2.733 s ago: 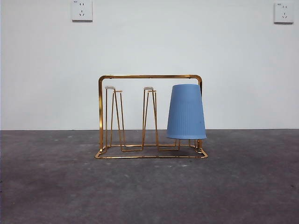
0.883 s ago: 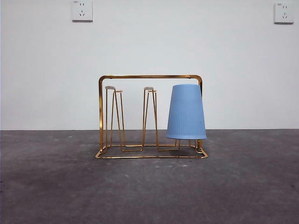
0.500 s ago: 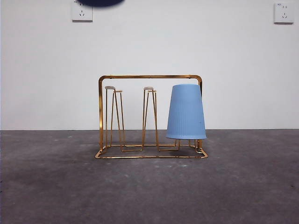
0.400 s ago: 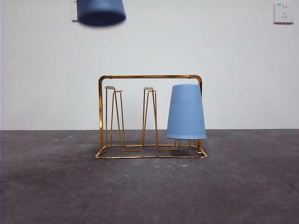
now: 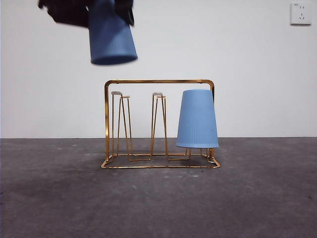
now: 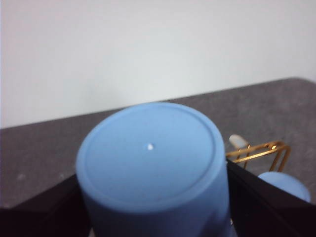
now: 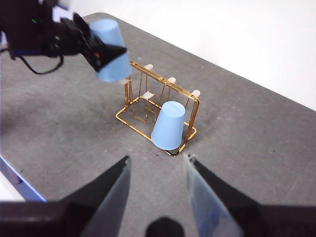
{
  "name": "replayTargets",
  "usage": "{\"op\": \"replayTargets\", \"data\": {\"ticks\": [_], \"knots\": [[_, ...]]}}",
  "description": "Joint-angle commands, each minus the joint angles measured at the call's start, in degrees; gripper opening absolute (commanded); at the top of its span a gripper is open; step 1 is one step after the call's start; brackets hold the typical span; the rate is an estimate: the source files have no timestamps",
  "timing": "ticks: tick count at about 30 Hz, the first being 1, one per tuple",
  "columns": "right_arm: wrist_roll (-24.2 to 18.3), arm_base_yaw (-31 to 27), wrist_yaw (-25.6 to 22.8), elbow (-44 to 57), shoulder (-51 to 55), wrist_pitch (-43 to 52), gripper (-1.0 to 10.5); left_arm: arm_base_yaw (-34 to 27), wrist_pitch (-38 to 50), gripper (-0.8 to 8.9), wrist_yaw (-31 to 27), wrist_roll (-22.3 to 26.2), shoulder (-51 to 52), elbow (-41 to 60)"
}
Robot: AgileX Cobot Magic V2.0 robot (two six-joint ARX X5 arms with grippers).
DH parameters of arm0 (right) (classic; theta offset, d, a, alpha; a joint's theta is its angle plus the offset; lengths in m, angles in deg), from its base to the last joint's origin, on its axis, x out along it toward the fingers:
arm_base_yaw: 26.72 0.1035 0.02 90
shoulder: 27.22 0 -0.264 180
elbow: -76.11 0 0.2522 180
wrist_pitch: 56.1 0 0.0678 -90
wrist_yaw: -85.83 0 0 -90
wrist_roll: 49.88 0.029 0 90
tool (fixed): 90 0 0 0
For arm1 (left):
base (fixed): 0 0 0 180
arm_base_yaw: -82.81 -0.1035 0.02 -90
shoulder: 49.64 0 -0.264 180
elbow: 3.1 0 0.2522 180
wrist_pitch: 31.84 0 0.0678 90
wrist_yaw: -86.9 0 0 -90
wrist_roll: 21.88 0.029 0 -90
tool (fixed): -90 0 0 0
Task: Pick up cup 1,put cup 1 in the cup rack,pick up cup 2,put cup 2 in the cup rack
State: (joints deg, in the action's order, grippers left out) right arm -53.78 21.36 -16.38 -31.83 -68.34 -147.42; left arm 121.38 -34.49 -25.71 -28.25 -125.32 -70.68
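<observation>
The gold wire cup rack [image 5: 106, 124] [image 7: 190, 109] stands mid-table. Cup 1 [image 5: 197, 119] [image 7: 169, 126], ribbed and blue, sits upside down over the prongs at the rack's right end. Cup 2 [image 5: 111, 37] [image 6: 153, 163] [image 7: 111, 49], also blue, hangs mouth down and slightly tilted above the rack's left end, clear of the frame. My left gripper [image 5: 106, 10] [image 6: 153, 202] [image 7: 106, 52] is shut on it, a black jaw on either side. My right gripper [image 7: 158, 182] hovers high over the near side of the table, open and holding nothing.
Two bare prong pairs with whitish tips [image 5: 121, 95] [image 5: 158, 94] stand in the rack's left and middle parts. A white wall with sockets [image 5: 300, 13] rises behind the table. A table edge [image 7: 19, 185] shows at the near left.
Cup 2, held by my left gripper, has come down into the front view from the top left. The rack and cup 1 have not moved.
</observation>
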Motion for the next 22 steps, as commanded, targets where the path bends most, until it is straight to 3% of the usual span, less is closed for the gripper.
{"op": "replayTargets", "data": {"ticks": [1, 10, 22], "knots": [[0.9, 0.0, -0.2, 0.3, 0.2, -1.4, 1.9, -0.2, 1.6, -0.06, -1.4, -2.6, -2.7, 0.5], [1.3, 0.0, -0.2, 0.3, 0.2, -1.4, 1.9, -0.1, 4.4, -0.06, -4.6, -3.5, -7.0, 0.5], [1.4, 0.0, -0.2, 0.3, 0.2, -1.4, 1.9, -1.2, 4.9, -0.06, -4.4, -3.6, -11.8, 0.5]]}}
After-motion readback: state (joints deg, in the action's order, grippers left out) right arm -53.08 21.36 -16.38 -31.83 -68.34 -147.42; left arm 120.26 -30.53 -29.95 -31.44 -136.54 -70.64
